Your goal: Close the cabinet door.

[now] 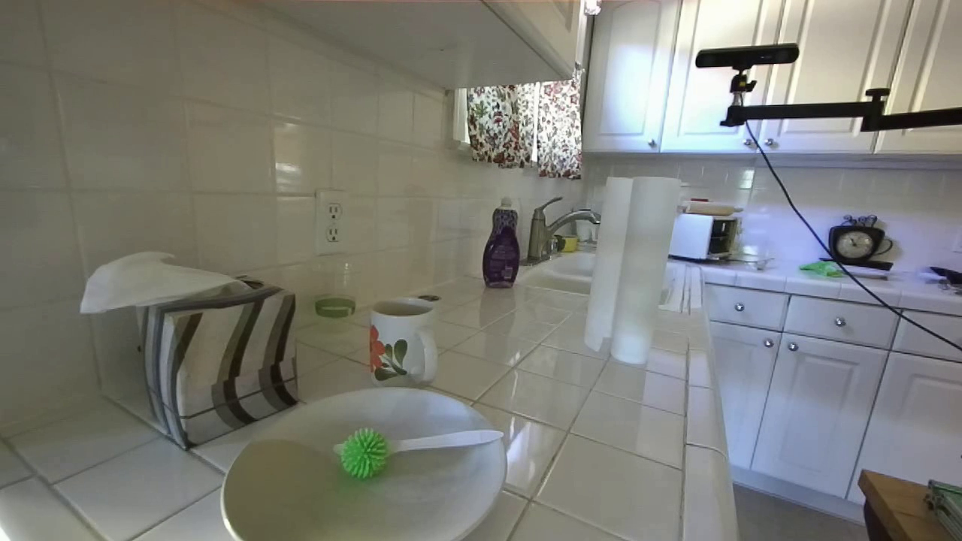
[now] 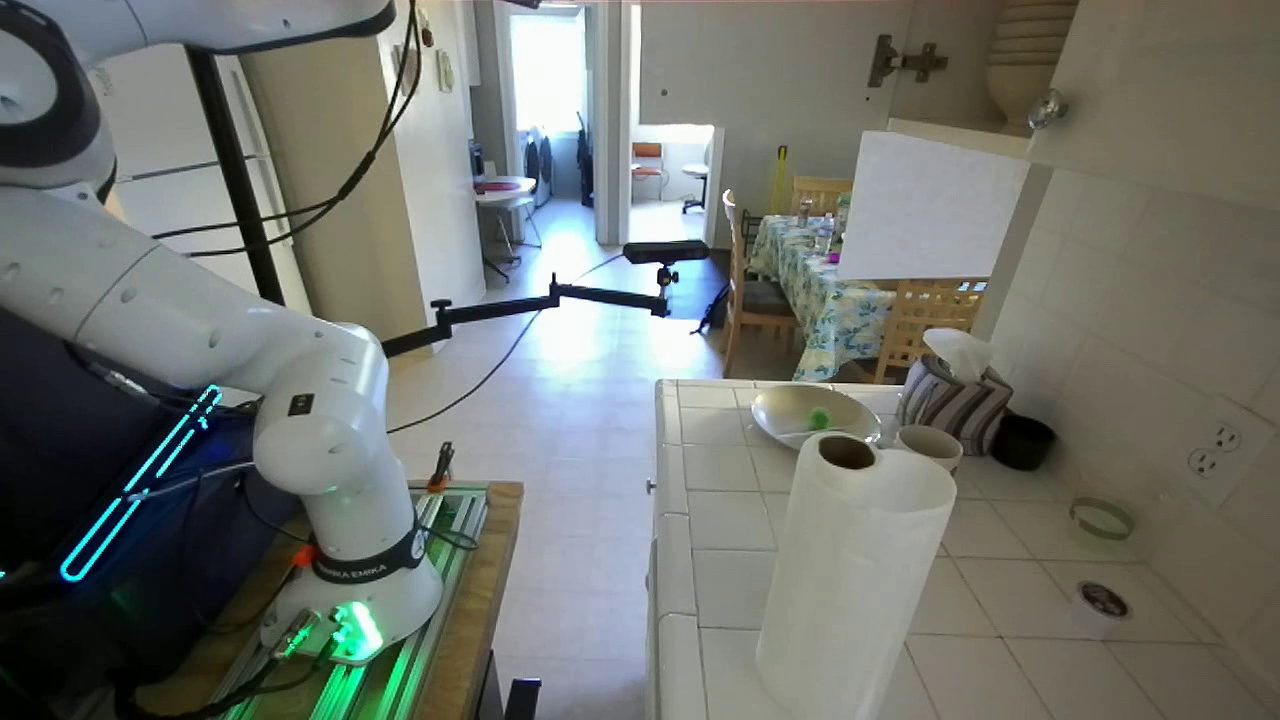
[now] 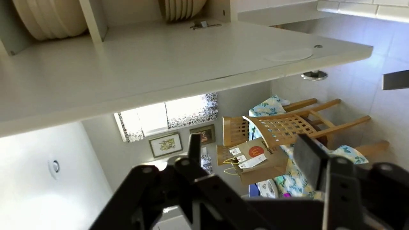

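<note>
The open cabinet door (image 2: 770,70) stands out from the upper cabinet in an exterior view, with a metal hinge (image 2: 905,62) showing. In the wrist view the door's inner face (image 3: 191,60) crosses the upper part of the picture. Its round knob (image 3: 314,75) is near the far corner. The cabinet interior with stacked dishes (image 3: 182,9) shows behind the door. My gripper (image 3: 248,140) is open and empty, with its two fingers apart. In the wrist picture the fingers appear below the door's edge and do not touch it. The gripper is out of sight in both exterior views.
A counter (image 2: 720,520) holds a paper towel roll (image 2: 850,590), a mug (image 1: 402,342), a bowl with a green brush (image 1: 301,481) and a tissue box (image 1: 225,361). A camera on a black boom (image 2: 560,290) stands near the arm. A dining table and chairs are behind.
</note>
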Controlling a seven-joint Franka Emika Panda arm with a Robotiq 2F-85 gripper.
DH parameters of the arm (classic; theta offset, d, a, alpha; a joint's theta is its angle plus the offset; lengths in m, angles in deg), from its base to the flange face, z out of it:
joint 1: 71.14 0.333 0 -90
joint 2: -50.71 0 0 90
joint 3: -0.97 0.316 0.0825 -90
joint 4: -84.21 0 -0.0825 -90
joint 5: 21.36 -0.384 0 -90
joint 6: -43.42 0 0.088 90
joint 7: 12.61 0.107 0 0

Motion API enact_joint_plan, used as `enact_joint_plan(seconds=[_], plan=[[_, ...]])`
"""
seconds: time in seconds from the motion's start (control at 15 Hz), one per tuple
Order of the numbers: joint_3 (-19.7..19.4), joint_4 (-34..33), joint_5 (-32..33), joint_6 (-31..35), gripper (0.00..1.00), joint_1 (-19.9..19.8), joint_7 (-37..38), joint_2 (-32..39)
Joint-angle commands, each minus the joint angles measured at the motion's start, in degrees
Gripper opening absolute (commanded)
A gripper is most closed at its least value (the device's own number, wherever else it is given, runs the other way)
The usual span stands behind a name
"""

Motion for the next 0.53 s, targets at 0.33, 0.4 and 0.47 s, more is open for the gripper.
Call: enact_joint_plan(seconds=[0.33, 0.4, 0.47], plan=[[4.8, -9.5, 11.3, 1.7, 0.10, -4.4, -1.7, 10.9], [5.4, -9.9, 12.9, 1.7, 0.04, -4.8, -1.3, 11.6], [5.9, -10.6, 14.3, 1.5, 0.01, -5.0, -1.1, 12.4]])
